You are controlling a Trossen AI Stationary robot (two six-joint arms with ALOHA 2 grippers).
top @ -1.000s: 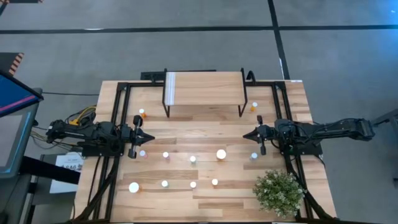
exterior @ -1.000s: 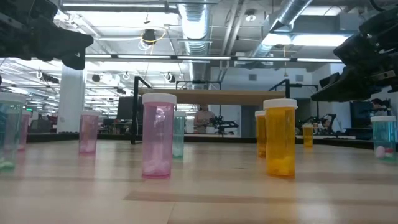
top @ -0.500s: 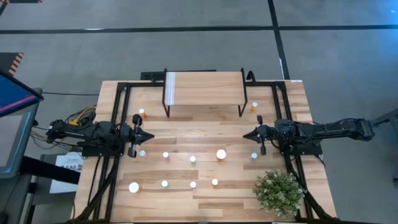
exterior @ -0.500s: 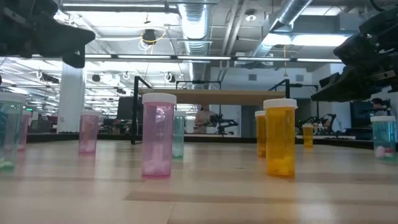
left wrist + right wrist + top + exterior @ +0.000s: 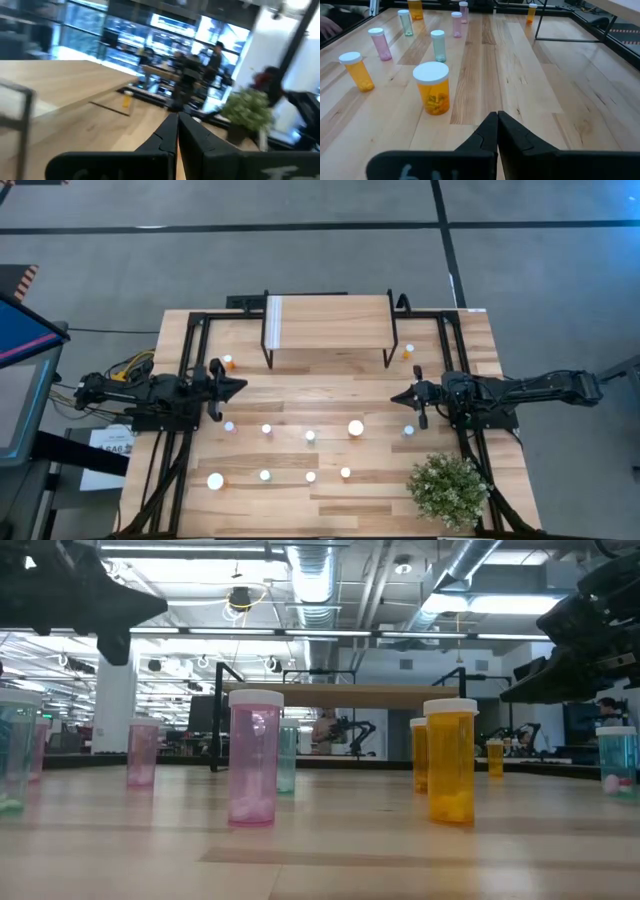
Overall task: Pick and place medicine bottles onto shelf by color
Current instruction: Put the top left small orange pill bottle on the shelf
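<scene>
Just beginning: both arms hover empty, no bottle shelved yet.

Left gripper [image 5: 238, 385] at mid-left and right gripper [image 5: 397, 397] at mid-right have their fingers pressed together, holding nothing. The shelf [image 5: 330, 322], upper centre, carries no bottles; the medicine bottles [image 5: 310, 437] stand scattered across the table [image 5: 380, 500] below it, so all sorting remains.

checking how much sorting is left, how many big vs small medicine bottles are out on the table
large medicine bottles: 2
small medicine bottles: 9
total: 11 visible in the high view, all standing on the table, none on the shelf
</scene>
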